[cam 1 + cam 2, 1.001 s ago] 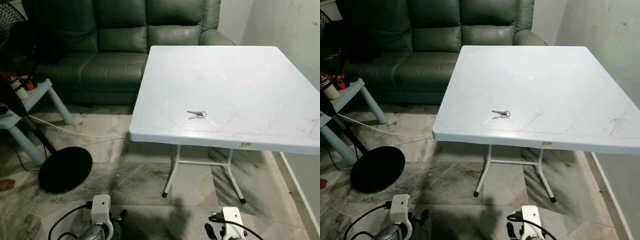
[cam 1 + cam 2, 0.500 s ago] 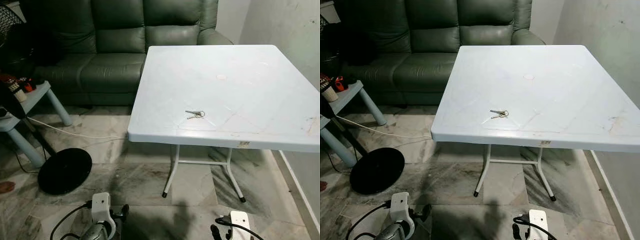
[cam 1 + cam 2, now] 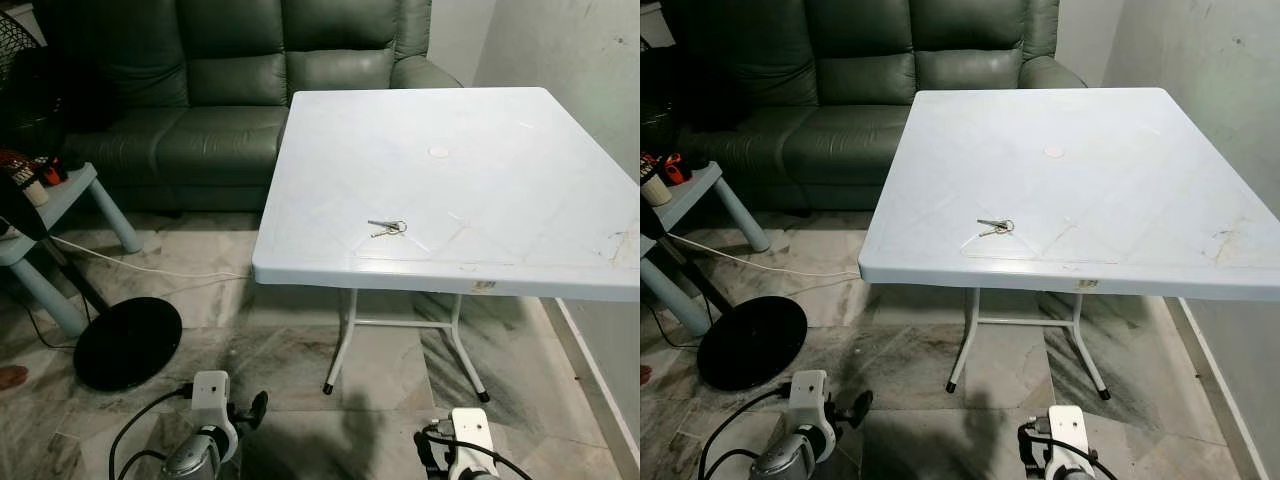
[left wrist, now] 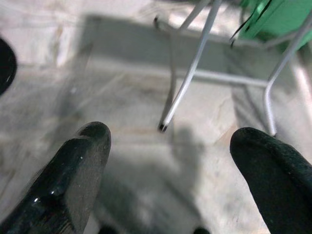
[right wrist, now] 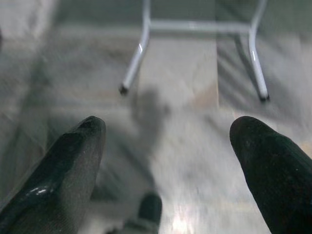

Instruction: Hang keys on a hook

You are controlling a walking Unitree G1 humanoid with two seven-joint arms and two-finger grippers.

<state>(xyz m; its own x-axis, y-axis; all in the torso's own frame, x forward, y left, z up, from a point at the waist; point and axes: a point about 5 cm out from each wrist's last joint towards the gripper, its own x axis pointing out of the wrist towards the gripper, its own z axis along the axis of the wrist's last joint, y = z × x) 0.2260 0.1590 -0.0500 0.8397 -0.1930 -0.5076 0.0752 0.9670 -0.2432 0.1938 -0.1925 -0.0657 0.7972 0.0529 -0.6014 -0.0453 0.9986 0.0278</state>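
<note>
A small bunch of silver keys (image 3: 387,228) lies flat on the white plastic table (image 3: 500,160), close to its front edge and left of centre. Both arms hang low at the bottom of the eye views, well below and in front of the table. My left gripper (image 4: 168,161) is open over the marble floor, pointing towards a foot of the table's leg (image 4: 162,127). Over the same floor my right gripper (image 5: 165,156) is open too, with the table's legs (image 5: 130,73) ahead. Neither holds anything.
A dark green leather sofa (image 3: 230,90) stands behind the table. At the left are a pale blue side table (image 3: 60,200) with small items, a black round fan base (image 3: 128,342) and a white cable (image 3: 140,262) across the floor. A wall (image 3: 590,70) runs along the right.
The whole view has shifted slightly, so the camera moved. Both wrists have shifted a little at the bottom edge. The keys lie in the same spot on the table.
</note>
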